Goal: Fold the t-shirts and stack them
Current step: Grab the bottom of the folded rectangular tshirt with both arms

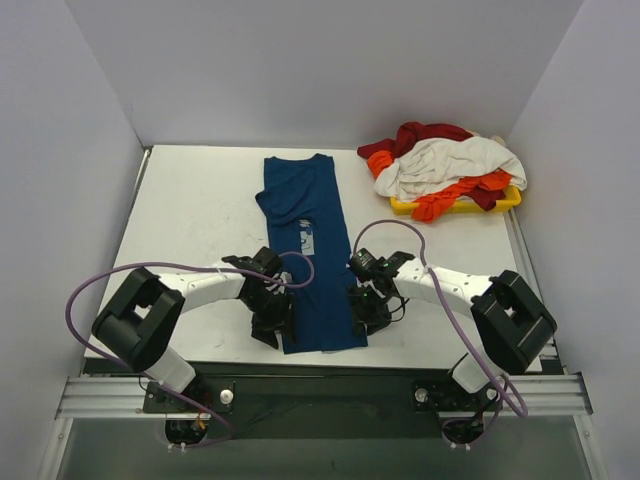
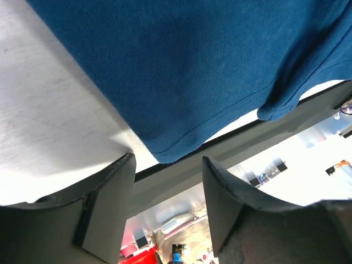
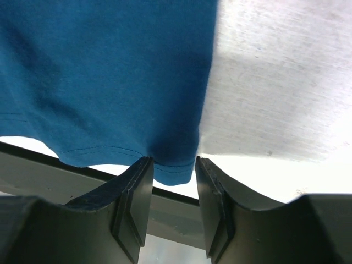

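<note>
A dark blue t-shirt [image 1: 303, 205] with a pale print lies folded into a long strip down the middle of the white table. Its hem is at the near edge. My left gripper [image 1: 274, 325] is at the hem's left corner and my right gripper [image 1: 363, 314] at its right corner. In the left wrist view the blue cloth [image 2: 192, 66] ends just beyond my open left gripper [image 2: 168, 165], nothing between the jaws. In the right wrist view the hem corner [image 3: 175, 165] pokes between the tips of my open right gripper [image 3: 171, 168], unpinched. Dark red [image 1: 425, 134], white [image 1: 447, 160] and orange [image 1: 452, 198] t-shirts lie heaped at the back right.
The heap rests in a yellow tray [image 1: 508, 201] near the right wall. The table's dark front edge [image 1: 320, 361] runs just in front of the hem, also seen as a dark strip [image 2: 247, 146] in the left wrist view. Grey walls close in the left, back and right sides.
</note>
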Motion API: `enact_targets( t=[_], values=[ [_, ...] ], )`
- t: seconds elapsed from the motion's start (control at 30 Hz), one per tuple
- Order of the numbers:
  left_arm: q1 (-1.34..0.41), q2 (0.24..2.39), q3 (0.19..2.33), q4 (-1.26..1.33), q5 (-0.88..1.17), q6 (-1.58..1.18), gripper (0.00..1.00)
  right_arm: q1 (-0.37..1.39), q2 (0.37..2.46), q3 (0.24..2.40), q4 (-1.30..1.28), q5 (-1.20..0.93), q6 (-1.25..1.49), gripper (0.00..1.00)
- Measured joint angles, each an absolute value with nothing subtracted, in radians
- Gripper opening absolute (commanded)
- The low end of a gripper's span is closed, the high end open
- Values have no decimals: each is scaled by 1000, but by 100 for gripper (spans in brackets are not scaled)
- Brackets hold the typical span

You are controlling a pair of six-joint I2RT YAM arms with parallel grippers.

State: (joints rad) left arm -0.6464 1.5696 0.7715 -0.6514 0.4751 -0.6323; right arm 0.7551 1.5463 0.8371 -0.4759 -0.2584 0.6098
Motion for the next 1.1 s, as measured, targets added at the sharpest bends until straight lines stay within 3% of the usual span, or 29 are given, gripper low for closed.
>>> enact_targets(
  t=[0.27, 0.47, 0.7, 0.83, 1.1],
  values=[
    [-646, 1600, 770, -646, 503, -631, 48, 767, 1546, 816, -452, -276, 621, 33],
    [-646, 1618, 764, -646, 502, -615, 25, 767, 1546, 798, -442, -282, 633, 25],
    [-646, 1610, 752, -646, 492, -598, 1, 767, 1547, 793, -434, -291, 637, 8],
    [-648, 1602, 752, -647, 482, -593, 0, 768, 1551, 793, -432, -297, 636, 0],
    [-649, 1533, 723, -652, 414, -584, 0, 772, 1551, 793, -432, -323, 646, 0]
  ],
)
